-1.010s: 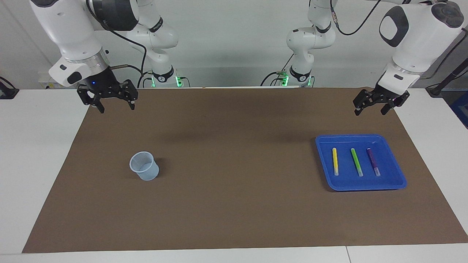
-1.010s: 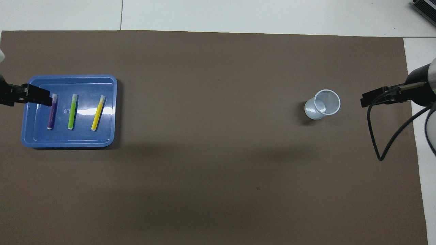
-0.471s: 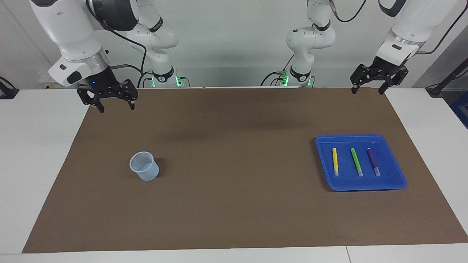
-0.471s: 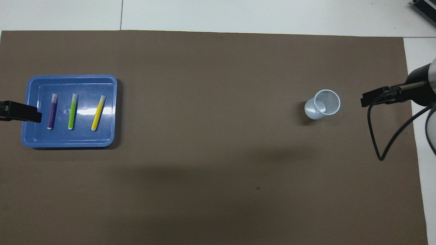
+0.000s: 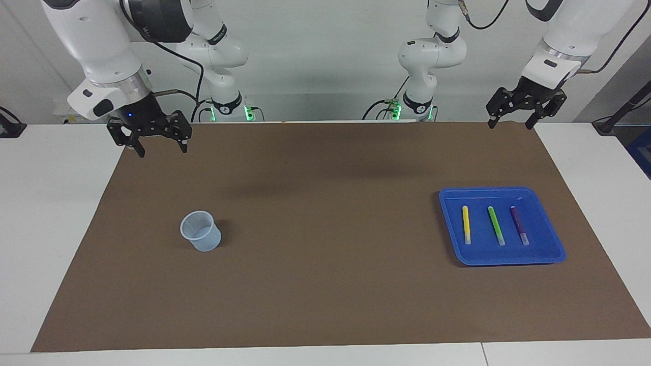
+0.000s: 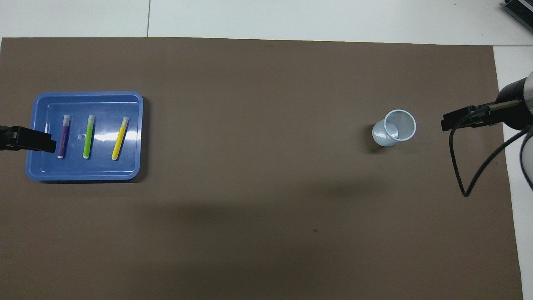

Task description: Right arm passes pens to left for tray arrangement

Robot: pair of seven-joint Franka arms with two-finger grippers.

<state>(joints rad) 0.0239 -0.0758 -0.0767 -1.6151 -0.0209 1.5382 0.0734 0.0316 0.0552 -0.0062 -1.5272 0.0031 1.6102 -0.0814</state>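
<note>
The blue tray (image 5: 546,244) (image 6: 104,168) lies on the brown mat toward the left arm's end of the table. Three pens lie side by side in it, apart from each other: yellow (image 5: 466,223) (image 6: 120,138), green (image 5: 496,224) (image 6: 88,136) and purple (image 5: 519,224) (image 6: 63,137). My left gripper (image 5: 510,124) (image 6: 46,144) hangs open and empty, high up and clear of the tray; from overhead it covers the tray's outer rim. My right gripper (image 5: 163,150) (image 6: 449,122) waits open and empty over the mat's edge at the right arm's end.
A small translucent pale-blue cup (image 5: 201,231) (image 6: 395,127) stands upright on the mat toward the right arm's end, with nothing showing inside it. The brown mat (image 5: 325,229) covers most of the white table. A black cable (image 6: 462,166) loops down from the right arm.
My left gripper has risen and drawn back from high above the tray toward the robots. The right arm, the pens, the tray and the cup have not moved.
</note>
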